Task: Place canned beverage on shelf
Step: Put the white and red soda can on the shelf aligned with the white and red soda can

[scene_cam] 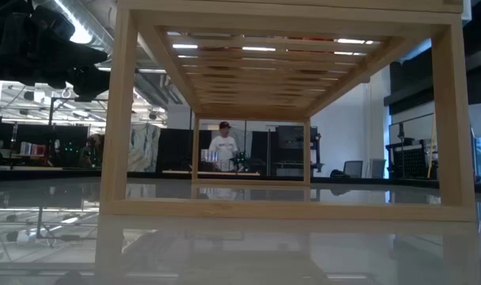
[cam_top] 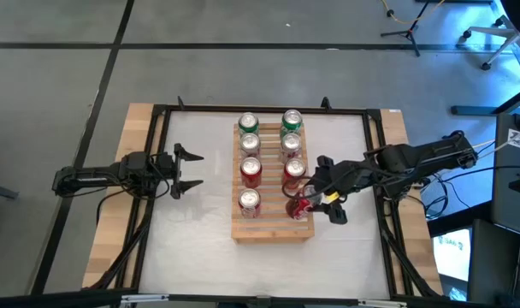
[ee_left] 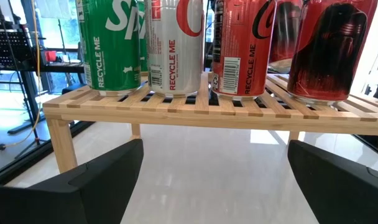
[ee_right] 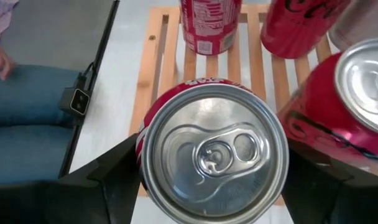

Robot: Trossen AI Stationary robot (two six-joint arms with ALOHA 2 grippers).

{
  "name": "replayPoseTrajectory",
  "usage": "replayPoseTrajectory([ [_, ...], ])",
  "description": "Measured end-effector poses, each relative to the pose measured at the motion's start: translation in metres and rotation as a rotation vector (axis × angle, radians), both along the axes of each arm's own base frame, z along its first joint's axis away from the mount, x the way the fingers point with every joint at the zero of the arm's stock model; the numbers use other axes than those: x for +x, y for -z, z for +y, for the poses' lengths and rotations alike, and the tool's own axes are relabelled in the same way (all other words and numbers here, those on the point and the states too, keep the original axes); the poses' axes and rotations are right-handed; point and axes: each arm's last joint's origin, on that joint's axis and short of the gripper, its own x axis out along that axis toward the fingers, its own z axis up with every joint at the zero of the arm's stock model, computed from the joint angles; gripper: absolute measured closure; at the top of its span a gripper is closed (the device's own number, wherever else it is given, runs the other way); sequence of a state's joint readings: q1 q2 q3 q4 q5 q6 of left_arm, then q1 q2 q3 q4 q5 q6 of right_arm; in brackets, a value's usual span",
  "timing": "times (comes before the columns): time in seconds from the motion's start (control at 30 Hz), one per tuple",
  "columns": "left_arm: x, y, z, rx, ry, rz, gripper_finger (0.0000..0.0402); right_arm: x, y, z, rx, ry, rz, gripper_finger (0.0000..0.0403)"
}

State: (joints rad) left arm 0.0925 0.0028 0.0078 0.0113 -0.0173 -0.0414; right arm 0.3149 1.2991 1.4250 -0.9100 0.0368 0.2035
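Observation:
The shelf [cam_top: 271,224], a pale slatted wooden rack, stands mid-table with several cans upright on its slats in two rows: green [cam_top: 248,122], silver [cam_top: 249,143] and red [cam_top: 251,171]. My right gripper [cam_top: 304,204] is over the shelf's near right corner, shut on a red canned beverage [ee_right: 214,155]. My left gripper [cam_top: 187,168] waits open near the table's left side, level with the shelf's edge [ee_left: 195,112] and apart from it. The low view shows the shelf's frame [scene_cam: 288,207] from below. My right gripper pinches the red can's side wall [ee_right: 145,127] just under its top rim, one finger [ee_right: 108,180] on each side. The fingers slant down from the table's right. The can is tilted, its top toward the wrist. Its own top hides its bottom, so whether it touches the slats cannot be told.
Another red can [ee_right: 357,106] stands close beside the held one, and more cans [ee_right: 207,25] stand farther along the slats. A seated person's leg and hand [ee_right: 27,87] show beyond the table's edge. A black frame [cam_top: 157,120] runs around the white tabletop.

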Motion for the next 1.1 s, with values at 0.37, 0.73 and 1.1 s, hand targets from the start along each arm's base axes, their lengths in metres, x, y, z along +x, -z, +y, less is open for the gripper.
replayPoseTrajectory([
  [0.37, 0.0, 0.0, 0.0, 0.0, 0.0, 0.0, 0.0011, 0.016, 0.012, 0.004, -0.071, -0.02, 0.022, 0.0102],
  [0.73, 0.0, 0.0, 0.0, 0.0, 0.0, 0.0, 0.0011, 0.018, 0.014, 0.004, -0.107, -0.022, 0.024, 0.0102],
  [1.1, 0.0, 0.0, 0.0, 0.0, 0.0, 0.0, 0.0011, 0.019, 0.014, 0.005, -0.102, -0.021, 0.017, 0.0102],
])
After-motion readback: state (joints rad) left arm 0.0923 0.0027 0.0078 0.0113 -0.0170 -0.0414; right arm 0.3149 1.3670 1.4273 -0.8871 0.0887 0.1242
